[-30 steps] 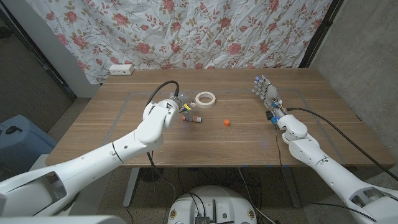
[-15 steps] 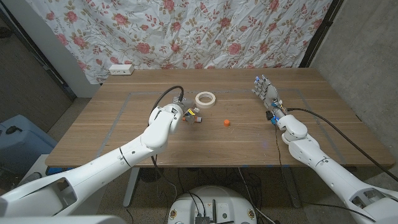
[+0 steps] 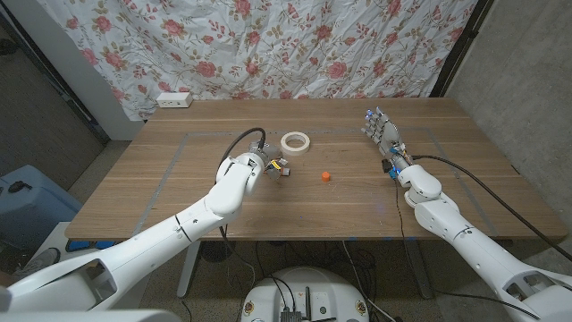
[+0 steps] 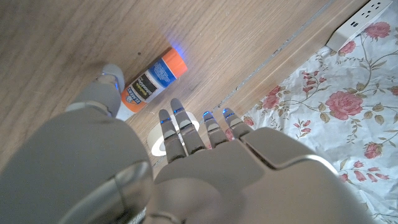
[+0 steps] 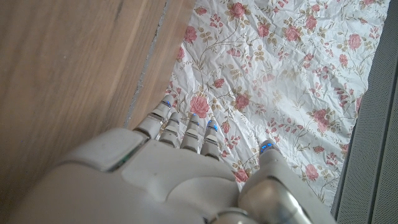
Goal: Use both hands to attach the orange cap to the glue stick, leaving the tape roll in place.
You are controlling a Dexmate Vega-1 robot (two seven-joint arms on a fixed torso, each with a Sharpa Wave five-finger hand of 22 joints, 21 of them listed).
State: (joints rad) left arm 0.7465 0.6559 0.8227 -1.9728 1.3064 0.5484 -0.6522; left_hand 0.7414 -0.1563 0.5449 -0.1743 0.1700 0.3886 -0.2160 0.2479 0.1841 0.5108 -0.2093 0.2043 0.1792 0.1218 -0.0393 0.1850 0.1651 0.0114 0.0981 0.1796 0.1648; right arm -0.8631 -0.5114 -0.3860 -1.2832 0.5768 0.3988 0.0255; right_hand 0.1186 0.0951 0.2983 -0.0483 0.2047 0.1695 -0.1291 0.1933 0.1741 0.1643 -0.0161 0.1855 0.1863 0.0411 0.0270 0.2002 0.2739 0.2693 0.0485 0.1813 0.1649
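Left hand [image 3: 268,165] has lowered toward the table over the last second and now sits at the glue stick [image 3: 281,170], just near of the tape roll [image 3: 295,141]; the orange cap [image 3: 325,176] lies apart to the right, untouched. Right hand [image 3: 382,134] waits far right, fingers spread, empty. From the left wrist, fingers [image 4: 180,127] are extended over the glue stick [image 4: 152,81], not yet closed. Right wrist view shows straight fingers [image 5: 186,130]. Grasping looks imminent.

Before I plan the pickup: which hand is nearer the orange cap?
Left. The left hand is by the glue stick, beside the orange cap; the right hand stands farther off.
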